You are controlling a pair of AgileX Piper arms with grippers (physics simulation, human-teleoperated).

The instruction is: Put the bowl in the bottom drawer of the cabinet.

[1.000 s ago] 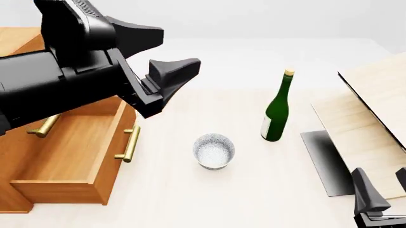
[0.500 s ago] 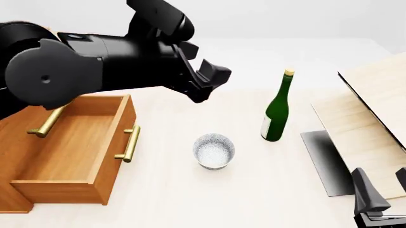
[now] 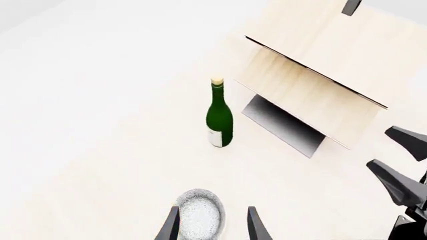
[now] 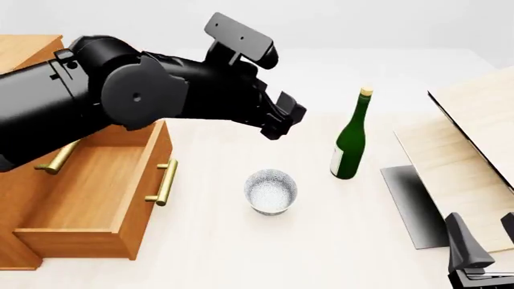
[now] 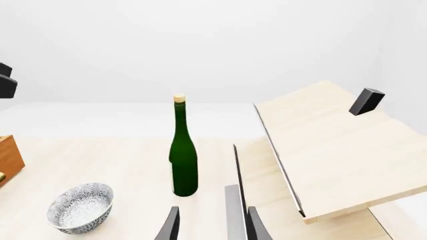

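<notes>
Tabletop (image 4: 241,253): plain white, set against plain white surroundings. Bowl (image 4: 271,191): stood upright on it, between the open bottom drawer (image 4: 80,192) and green bottle (image 4: 350,137). Left gripper (image 4: 283,117): held above, jaws apart. Right gripper (image 5: 208,227): jaws apart.

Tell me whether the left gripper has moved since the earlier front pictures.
Yes. The left gripper has swung rightward, away from the cabinet, toward the green bottle, now above the bowl.
</notes>
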